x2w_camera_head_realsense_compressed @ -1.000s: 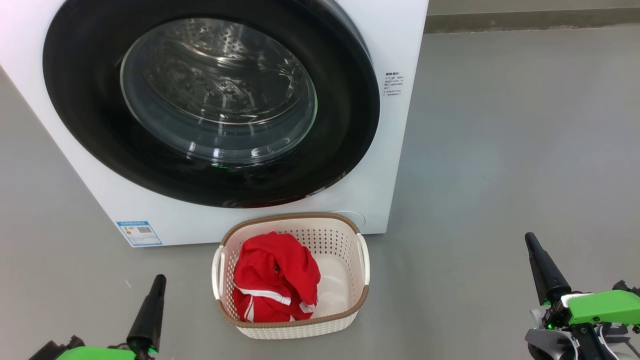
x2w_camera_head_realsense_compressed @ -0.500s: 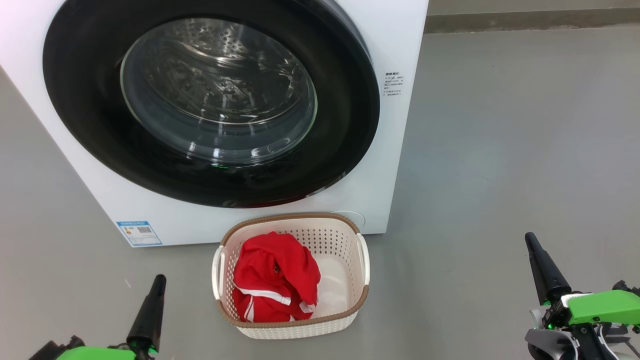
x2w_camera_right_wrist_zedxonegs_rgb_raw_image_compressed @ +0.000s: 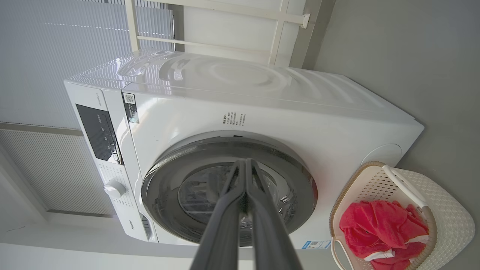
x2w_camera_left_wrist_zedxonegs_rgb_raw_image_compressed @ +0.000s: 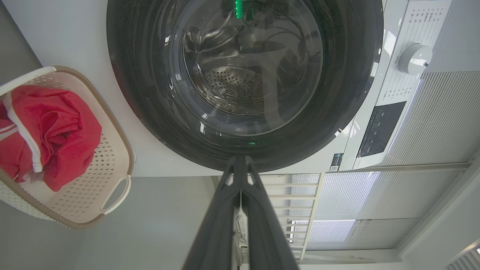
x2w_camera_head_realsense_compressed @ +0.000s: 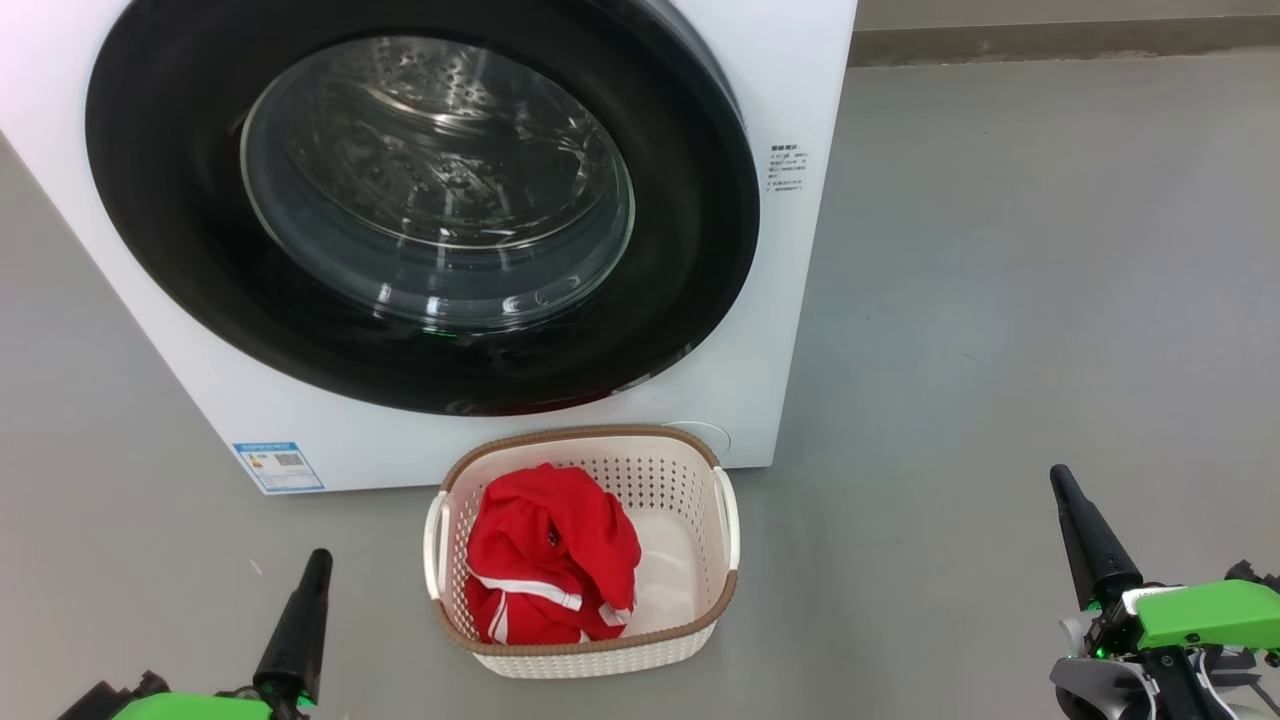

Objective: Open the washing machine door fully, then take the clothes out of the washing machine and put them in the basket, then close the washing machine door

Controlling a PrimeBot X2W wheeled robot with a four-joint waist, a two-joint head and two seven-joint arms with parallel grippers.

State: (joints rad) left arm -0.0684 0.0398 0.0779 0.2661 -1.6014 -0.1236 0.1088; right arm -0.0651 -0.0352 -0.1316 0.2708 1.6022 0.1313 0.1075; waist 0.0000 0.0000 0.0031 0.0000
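The washing machine [x2w_camera_head_realsense_compressed: 790, 300] stands ahead with its black-rimmed door [x2w_camera_head_realsense_compressed: 420, 200] lying flat against the front, glass bowl in the middle. On the floor before it sits the basket [x2w_camera_head_realsense_compressed: 585, 640], holding the red clothes [x2w_camera_head_realsense_compressed: 550, 555] in its left half. My left gripper [x2w_camera_head_realsense_compressed: 318, 557] is shut with nothing in it, low at the left, apart from the basket. My right gripper [x2w_camera_head_realsense_compressed: 1058, 474] is shut and holds nothing, low at the right. The wrist views show the door [x2w_camera_left_wrist_zedxonegs_rgb_raw_image_compressed: 243, 75] [x2w_camera_right_wrist_zedxonegs_rgb_raw_image_compressed: 228, 187], the clothes [x2w_camera_left_wrist_zedxonegs_rgb_raw_image_compressed: 45, 131] [x2w_camera_right_wrist_zedxonegs_rgb_raw_image_compressed: 378, 228] and the shut left gripper [x2w_camera_left_wrist_zedxonegs_rgb_raw_image_compressed: 240, 159] and right gripper [x2w_camera_right_wrist_zedxonegs_rgb_raw_image_compressed: 243, 162].
Grey floor [x2w_camera_head_realsense_compressed: 1000, 300] spreads to the right of the machine. A blue sticker [x2w_camera_head_realsense_compressed: 278, 465] marks the machine's lower front. The control panel and dial [x2w_camera_left_wrist_zedxonegs_rgb_raw_image_compressed: 414, 58] sit above the door. Ribbed wall panels [x2w_camera_right_wrist_zedxonegs_rgb_raw_image_compressed: 56, 168] stand behind the machine.
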